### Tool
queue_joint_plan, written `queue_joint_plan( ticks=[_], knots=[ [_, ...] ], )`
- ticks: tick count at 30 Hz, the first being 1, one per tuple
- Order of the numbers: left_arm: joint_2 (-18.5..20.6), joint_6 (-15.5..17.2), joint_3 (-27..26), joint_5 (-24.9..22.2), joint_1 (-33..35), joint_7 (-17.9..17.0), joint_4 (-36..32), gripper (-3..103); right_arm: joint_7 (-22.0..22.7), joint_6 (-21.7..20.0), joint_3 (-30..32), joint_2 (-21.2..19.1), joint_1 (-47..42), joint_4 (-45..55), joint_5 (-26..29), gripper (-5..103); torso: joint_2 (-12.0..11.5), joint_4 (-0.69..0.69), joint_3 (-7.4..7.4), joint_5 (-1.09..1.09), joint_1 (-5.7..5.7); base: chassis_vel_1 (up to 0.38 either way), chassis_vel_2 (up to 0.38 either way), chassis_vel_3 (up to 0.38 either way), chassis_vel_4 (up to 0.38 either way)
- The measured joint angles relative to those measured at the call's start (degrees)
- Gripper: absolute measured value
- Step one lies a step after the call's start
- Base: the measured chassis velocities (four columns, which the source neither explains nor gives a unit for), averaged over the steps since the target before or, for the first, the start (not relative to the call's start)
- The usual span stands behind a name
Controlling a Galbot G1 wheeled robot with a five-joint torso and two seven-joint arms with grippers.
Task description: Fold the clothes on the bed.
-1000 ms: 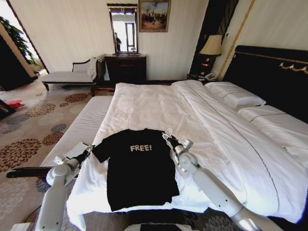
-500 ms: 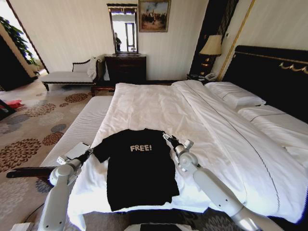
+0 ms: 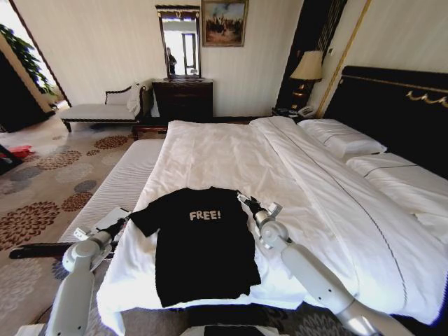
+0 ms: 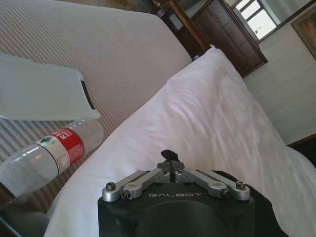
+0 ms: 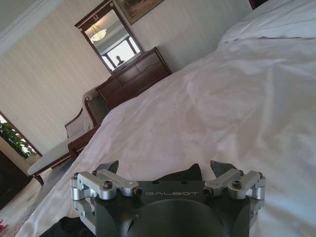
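Two grippers at the black T-shirt, spread flat, "FREE!" print up, on the near end of the white bed. Left gripper clenched on the left sleeve tip (likely for folding inward). Right gripper beside the right sleeve, fingers spread wide, grasping nothing.

The room is bright with even daylight. The white bed reflects it strongly, its duvet close to washed out in the left wrist view, folds barely traced. The mirror beyond the bed's foot glows with window light, and the lamp beside the headboard looks lit. Shadows around the bed are soft and faint. The head view bows straight lines toward its edges; the black T-shirt on the bed swallows detail.
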Motion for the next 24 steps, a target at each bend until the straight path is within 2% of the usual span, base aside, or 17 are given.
queue_joint_plan(
  ticks=[5,14,24],
  knots=[
    [0.0,0.1,2.1,0.1,0.0,-0.5,-3.2,0,0.0,0.0,0.0,0.3,-0.1,-0.7,-0.4,100,0.0,0.00,0.00,0.02,0.00,0.000,0.000,0.000,0.000],
    [-2.8,0.5,8.0,1.3,-1.8,-2.0,-10.4,0,-0.2,0.1,-0.1,0.4,-0.1,-1.2,-0.6,100,0.0,0.00,0.00,0.01,0.00,0.000,0.000,0.000,0.000],
    [-3.1,0.4,16.0,3.4,-4.9,-0.8,-10.5,0,-0.2,0.1,0.2,0.5,-0.1,-1.6,-0.6,100,0.0,-0.01,0.00,0.02,0.00,0.000,0.000,0.000,0.000]
  ],
)
